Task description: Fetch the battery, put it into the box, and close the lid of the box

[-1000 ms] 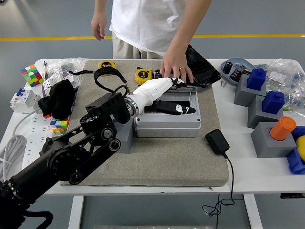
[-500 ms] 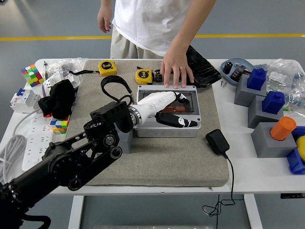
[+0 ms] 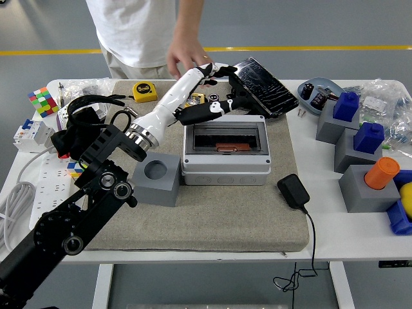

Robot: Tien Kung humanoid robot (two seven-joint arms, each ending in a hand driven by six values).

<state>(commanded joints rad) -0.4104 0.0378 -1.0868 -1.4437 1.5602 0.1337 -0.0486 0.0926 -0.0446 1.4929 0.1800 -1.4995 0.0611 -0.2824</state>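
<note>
One left hand [image 3: 209, 96] lifted—box [image 3: 225, 151] now shut.

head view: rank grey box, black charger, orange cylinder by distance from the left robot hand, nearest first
From the left robot hand, raised past the far edge of the box:
1. grey box, just below the hand, centre of the mat.
2. black charger, near-right corner of the mat.
3. orange cylinder, far right, on a grey block.

Open mat in front of the box [image 3: 224, 168]; grey block [image 3: 155, 179] touching its left side
</note>
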